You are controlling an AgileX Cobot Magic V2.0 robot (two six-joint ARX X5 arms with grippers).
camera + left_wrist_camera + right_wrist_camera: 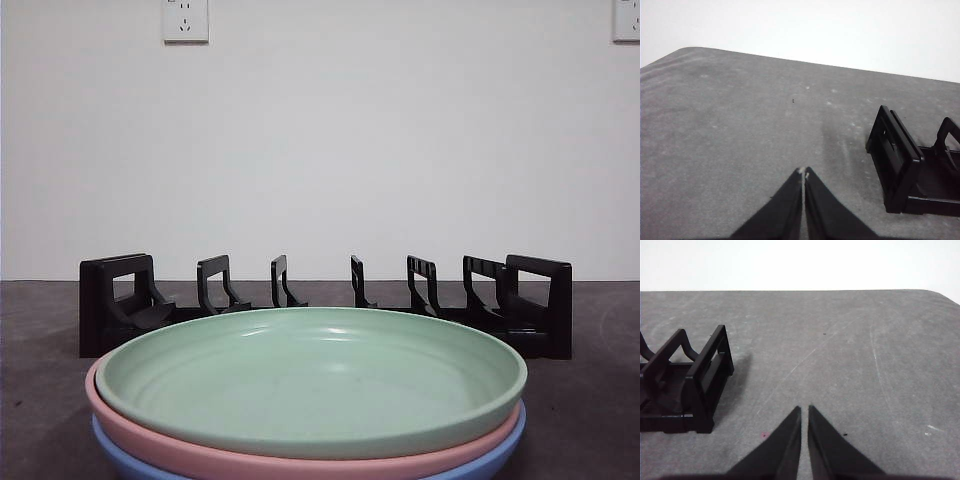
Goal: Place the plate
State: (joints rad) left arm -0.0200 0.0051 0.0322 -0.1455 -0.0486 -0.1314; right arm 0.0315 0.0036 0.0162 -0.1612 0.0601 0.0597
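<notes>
A dark grey, mottled table is stretching back to a plain white wall, where one white socket is sitting high up towards the left and a second socket is showing at the top right corner, cut off by the picture's edge. In the wrist views the tabletop is showing rounded corners, a tiny dark speck is lying on the bare surface, and thin pale scratches are running slantwise across the worn grey top.
</notes>
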